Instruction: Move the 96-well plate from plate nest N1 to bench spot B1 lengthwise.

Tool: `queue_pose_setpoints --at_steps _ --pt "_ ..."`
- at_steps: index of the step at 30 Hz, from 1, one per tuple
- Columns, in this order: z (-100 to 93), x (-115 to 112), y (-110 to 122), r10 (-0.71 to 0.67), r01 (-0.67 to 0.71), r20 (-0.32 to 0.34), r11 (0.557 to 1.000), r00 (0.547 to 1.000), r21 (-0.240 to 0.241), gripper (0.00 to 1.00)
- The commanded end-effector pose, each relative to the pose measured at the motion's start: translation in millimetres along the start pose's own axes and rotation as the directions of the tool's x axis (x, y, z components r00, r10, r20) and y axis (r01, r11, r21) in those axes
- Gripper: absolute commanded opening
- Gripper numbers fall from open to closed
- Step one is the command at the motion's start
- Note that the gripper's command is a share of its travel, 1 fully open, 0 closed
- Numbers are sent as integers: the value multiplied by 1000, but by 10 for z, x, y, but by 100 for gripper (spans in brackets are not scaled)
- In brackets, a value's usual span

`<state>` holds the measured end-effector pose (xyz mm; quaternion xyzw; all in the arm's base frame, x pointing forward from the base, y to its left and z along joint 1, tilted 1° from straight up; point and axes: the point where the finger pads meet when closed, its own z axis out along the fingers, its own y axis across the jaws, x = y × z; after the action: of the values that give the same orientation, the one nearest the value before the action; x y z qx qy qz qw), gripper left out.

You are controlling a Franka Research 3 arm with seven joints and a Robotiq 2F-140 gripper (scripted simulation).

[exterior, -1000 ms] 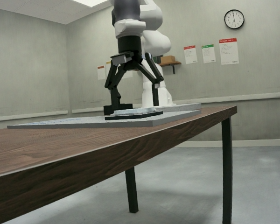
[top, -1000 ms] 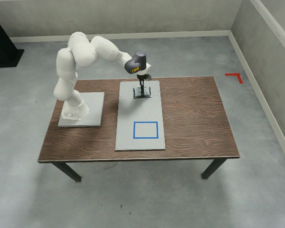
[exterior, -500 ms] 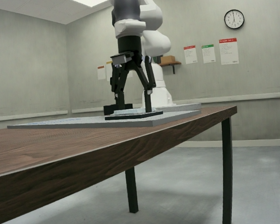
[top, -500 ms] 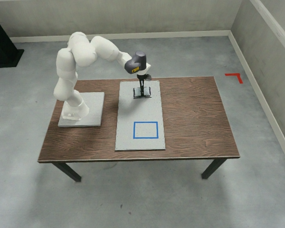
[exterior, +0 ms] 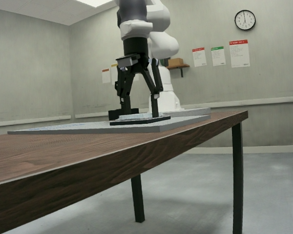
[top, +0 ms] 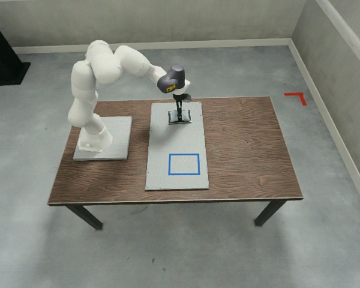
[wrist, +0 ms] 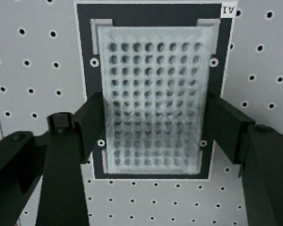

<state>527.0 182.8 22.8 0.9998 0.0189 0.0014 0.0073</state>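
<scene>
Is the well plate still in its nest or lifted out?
In the nest. The 96-well plate sits flat within the black nest frame, fingers against its long sides.

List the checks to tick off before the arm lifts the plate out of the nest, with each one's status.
1. Fingers of the gripper against both long sides of the 96-well plate: ok.
2. Grasp roughly mid-length on the plate: ok.
3. Plate lying flat in plate nest N1, not tilted: ok in the exterior view.
4. Grip firm enough to lift: cannot tell.
5. Taped outline B1 whole and in view on the same pegboard: ok.
6. Outline's long side runs the same way as the plate's, so no turn needed: ok.
</scene>
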Motion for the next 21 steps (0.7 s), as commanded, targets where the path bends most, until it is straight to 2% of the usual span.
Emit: queue_pose_setpoints --at_steps 1,21 --pt "0 5 -2 7 -7 -2 1000 1000 1 62" --pt "-6 5 -2 7 -7 -2 1000 1000 1 60"
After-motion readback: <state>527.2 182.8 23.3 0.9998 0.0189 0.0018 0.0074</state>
